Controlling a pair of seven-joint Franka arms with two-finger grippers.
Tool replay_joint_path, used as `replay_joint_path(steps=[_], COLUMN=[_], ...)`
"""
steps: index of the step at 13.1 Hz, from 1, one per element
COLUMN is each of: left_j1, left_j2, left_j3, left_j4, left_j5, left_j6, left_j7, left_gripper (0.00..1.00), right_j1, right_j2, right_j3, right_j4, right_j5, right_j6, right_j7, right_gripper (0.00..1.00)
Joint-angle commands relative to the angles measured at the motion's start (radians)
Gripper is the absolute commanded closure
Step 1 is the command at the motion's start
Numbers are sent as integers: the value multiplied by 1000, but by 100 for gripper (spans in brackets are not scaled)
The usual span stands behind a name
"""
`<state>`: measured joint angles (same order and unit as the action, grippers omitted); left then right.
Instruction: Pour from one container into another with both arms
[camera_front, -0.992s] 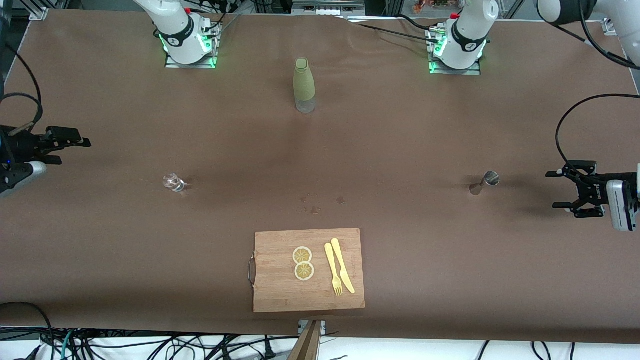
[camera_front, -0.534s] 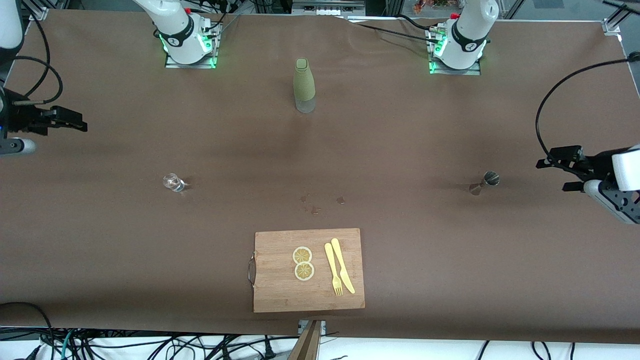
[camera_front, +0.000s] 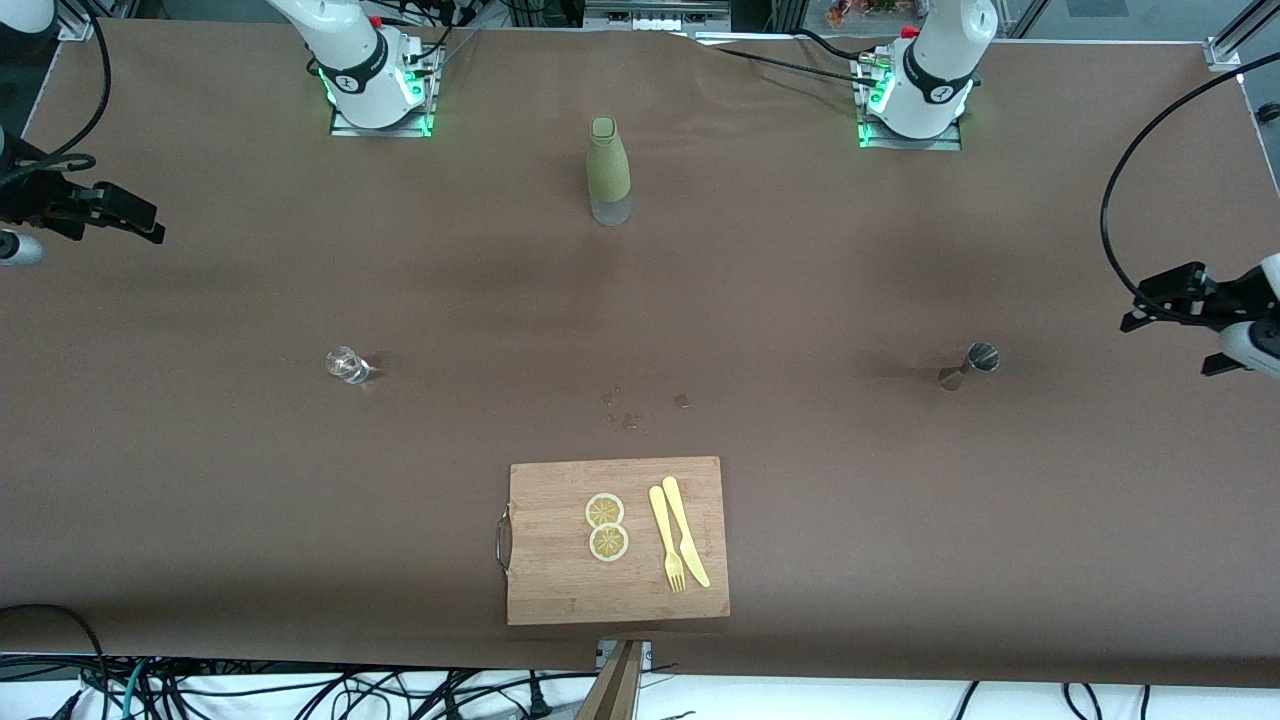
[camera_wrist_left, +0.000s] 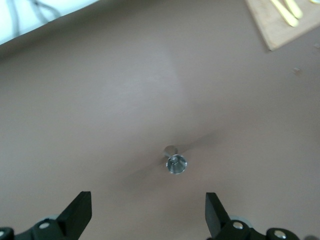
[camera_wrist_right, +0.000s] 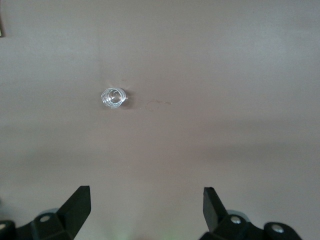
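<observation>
Left tool (camera_wrist_left: 146, 215) spread wide, empty, up over the counter (camera_front: 800, 280) near the steel jigger (camera_front: 970, 365). Right tool (camera_wrist_right: 146, 210) also spread wide, empty, over the counter near the small glass (camera_front: 346, 364).

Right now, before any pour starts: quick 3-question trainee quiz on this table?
1. True or false: the left claw grips the metal jigger.
2. What lies beside the two lemon slices on the cutting board?
A) spoon
B) fork and knife
C) straw
3. Fill in: the right claw is open and holds ____; the small glass stands apart from it on the table.

Key: 1 false, the claw is open and off toward the left arm's end of the table. 2 B. 3 nothing.
</observation>
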<state>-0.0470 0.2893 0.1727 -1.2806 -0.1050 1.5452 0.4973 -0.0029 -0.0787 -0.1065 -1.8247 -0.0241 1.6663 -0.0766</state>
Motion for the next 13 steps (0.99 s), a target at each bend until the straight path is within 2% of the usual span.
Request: replay_joint_path(steps=[1,2,4,6,10,13], left_j1=[-50,-50,-54,-53,-53,-53], left_j2=[-137,-151,-145,-138,-121,-121], left_j3=[-22,-27,-32,-85,-87,-88], left_j4=[-136,-157,-155,-155,-151,-149], left_j5=[77,70,70,80,67,65], left_j6=[-2,-7,7,67,87,87], left_j7=[-367,-447,-456,-459,-459,-461], left_gripper=[0,0,0,0,0,0], right_j1=[-16,-12,-9,-9,17,17], right_j2=[-24,-24,-23,-21,-13,16], right_j3=[22,22,24,24,25,25], right_j4=[-31,-28,-24,4,7,80], right_j5=[-13,-16,-14,-16,-13,-10], right_j6=[21,26,23,13,12,-32], right_j7=[17,18,21,18,20,12], right_gripper=[0,0,0,0,0,0])
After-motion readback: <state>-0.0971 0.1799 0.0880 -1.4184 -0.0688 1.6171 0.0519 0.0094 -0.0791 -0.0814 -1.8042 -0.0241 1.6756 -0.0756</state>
